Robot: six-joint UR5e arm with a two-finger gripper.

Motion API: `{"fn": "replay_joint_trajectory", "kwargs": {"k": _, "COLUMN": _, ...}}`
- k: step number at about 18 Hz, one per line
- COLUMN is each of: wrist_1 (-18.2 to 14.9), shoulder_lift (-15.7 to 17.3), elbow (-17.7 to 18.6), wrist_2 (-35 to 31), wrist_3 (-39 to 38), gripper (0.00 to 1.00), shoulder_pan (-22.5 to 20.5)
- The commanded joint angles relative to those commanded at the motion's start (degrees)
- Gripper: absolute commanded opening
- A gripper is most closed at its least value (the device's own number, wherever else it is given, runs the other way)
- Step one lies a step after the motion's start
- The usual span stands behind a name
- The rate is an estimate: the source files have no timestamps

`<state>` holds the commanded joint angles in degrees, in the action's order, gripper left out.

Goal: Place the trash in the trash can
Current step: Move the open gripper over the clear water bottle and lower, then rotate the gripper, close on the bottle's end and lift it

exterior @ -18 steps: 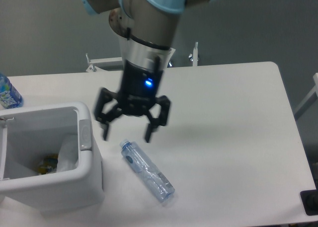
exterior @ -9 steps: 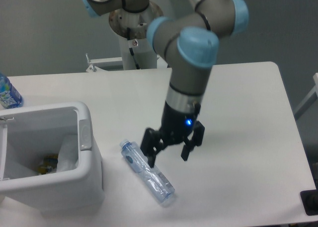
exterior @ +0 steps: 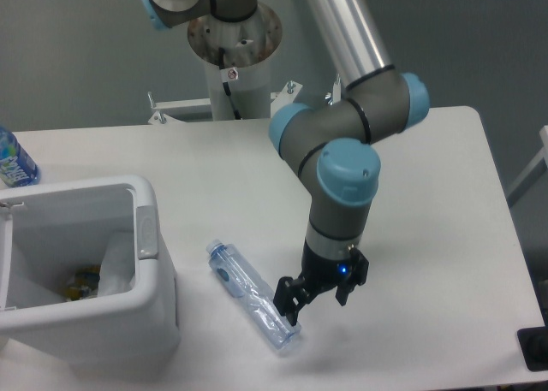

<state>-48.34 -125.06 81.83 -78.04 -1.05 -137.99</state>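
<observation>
A slim clear plastic bottle (exterior: 248,292) with a pale blue cap lies on its side on the white table (exterior: 428,194), cap end toward the bin. My gripper (exterior: 312,303) is open just right of the bottle's lower end, well above the table, with one finger (exterior: 285,302) above the bottle and nothing between the fingers. The white boxy trash can (exterior: 147,316) stands at the front left. A wrinkly clear-whitish wrapper (exterior: 117,269) lies inside it.
A bottle with a blue-and-white label (exterior: 14,162) stands at the far left edge behind the bin. Some yellowish scraps (exterior: 80,281) lie in the bin's bottom. The arm's base column (exterior: 233,66) rises behind the table.
My gripper has swung from above the bottle's cap end down and to the right, past the bottle's middle to its lower end, staying open. The bottle has not moved.
</observation>
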Motion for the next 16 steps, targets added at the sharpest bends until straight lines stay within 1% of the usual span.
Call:
{"fn": "replay_joint_trajectory", "kwargs": {"k": 2, "wrist_1": -0.1, "shoulder_lift": -1.0, "elbow": 0.0, "wrist_2": -1.4, "wrist_3": 0.0, "gripper": 1.0, "shoulder_pan": 0.6}}
{"fn": "replay_joint_trajectory", "kwargs": {"k": 3, "wrist_1": 0.0, "shoulder_lift": -1.1, "elbow": 0.2, "wrist_2": -1.8, "wrist_3": 0.0, "gripper": 1.0, "shoulder_pan": 1.7}}
{"fn": "replay_joint_trajectory", "kwargs": {"k": 10, "wrist_1": 0.0, "shoulder_lift": -3.0, "elbow": 0.4, "wrist_2": -3.8, "wrist_3": -0.1, "gripper": 1.0, "shoulder_pan": 3.9}}
{"fn": "replay_joint_trajectory", "kwargs": {"k": 16, "wrist_1": -0.1, "shoulder_lift": -4.3, "elbow": 0.6, "wrist_2": -5.6, "wrist_3": -0.4, "gripper": 1.0, "shoulder_pan": 4.0}}
